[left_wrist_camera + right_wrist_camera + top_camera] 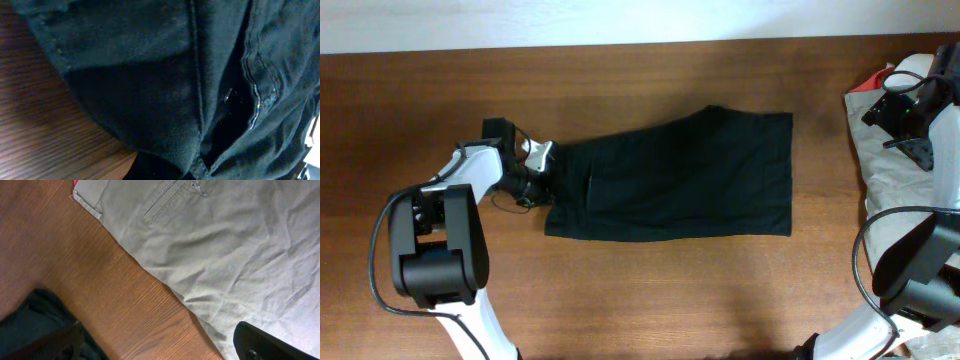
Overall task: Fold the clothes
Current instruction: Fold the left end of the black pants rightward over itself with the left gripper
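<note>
The black shorts [680,175] lie folded flat across the middle of the table, waistband end to the left. My left gripper [533,170] is at that left end, shut on the waistband edge. In the left wrist view the black cloth [150,75] fills the frame, with seams and the fly visible, and the fingers are mostly hidden by it. My right gripper [910,120] is open and empty, above a pale grey garment [900,170] at the far right. In the right wrist view two dark fingers show, one at the lower left and one at the lower right.
The wooden table [640,290] runs to a white wall at the back. A red item [873,78] peeks out by the grey garment's top edge. A corner of the black shorts [40,325] shows at the lower left of the right wrist view.
</note>
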`<state>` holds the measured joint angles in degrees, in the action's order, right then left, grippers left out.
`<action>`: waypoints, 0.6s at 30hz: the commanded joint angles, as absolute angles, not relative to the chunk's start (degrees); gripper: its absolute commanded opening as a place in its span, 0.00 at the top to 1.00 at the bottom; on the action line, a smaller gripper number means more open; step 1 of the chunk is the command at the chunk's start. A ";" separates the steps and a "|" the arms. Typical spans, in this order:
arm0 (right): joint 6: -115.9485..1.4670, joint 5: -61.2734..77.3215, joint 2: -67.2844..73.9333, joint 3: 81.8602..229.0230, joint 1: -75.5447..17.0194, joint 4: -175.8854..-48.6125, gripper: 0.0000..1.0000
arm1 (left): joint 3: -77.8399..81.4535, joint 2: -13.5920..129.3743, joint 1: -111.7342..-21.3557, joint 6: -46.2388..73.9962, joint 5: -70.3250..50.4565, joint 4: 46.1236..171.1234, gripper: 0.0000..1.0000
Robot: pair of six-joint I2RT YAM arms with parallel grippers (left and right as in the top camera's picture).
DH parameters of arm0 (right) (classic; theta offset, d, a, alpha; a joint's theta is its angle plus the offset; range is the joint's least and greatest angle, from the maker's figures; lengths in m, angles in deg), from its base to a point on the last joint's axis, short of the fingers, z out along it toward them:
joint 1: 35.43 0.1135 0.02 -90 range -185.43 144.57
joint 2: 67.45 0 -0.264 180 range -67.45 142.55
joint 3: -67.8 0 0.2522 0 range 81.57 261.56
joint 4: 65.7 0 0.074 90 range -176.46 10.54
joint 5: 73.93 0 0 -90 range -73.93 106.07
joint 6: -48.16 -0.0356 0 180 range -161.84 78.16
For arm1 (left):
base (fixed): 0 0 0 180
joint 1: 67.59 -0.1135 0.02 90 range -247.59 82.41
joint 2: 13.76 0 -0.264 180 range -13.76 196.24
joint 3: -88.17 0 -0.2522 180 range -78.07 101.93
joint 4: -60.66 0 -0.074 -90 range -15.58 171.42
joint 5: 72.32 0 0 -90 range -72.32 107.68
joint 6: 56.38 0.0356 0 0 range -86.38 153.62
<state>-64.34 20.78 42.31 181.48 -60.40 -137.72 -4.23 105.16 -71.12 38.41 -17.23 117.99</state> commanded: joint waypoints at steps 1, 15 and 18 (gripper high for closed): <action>-64.58 21.26 41.61 182.18 -60.20 -137.70 0.01 | -0.55 107.41 -77.51 34.92 -6.31 121.70 0.99; -64.58 21.26 41.61 182.18 -60.20 -137.70 0.01 | 56.30 107.41 -74.97 27.40 14.92 167.80 0.99; -64.58 21.26 41.61 182.18 -60.20 -137.70 0.01 | 60.34 107.41 -67.71 27.16 14.92 168.13 0.99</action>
